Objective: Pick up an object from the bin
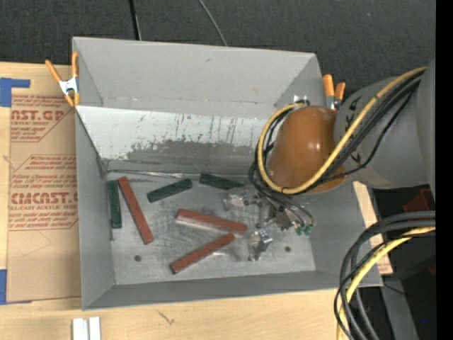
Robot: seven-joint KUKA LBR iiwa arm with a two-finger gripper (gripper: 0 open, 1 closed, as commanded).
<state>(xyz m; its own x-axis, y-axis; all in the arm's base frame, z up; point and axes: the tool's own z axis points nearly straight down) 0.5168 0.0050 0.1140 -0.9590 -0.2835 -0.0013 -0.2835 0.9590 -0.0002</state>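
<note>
Since the end effector hung low over the right part of the bin floor, we judged the step in hand to be settling onto one bar before a grasp. Whether it was released or clenched we could not tell, as its tip was too cluttered to read, and we saw no bar inside it. Two red bars lay nearest. The lower red bar, slanting up to the right, had its right end just beside the tip on the left. The middle red bar, nearly level above it, ended just up and left of the tip. To do this well, we thought, the descent should centre on one bar's end only and close across that bar's narrow width, so the neighbour would be neither caught nor pushed. Those two ends lay close together, which we took as the main risk. A left red bar, a left green bar and a slanted green bar all lay well apart from the tip, but a back green bar had its right end close beside the gripper's upper-left finger.
</note>
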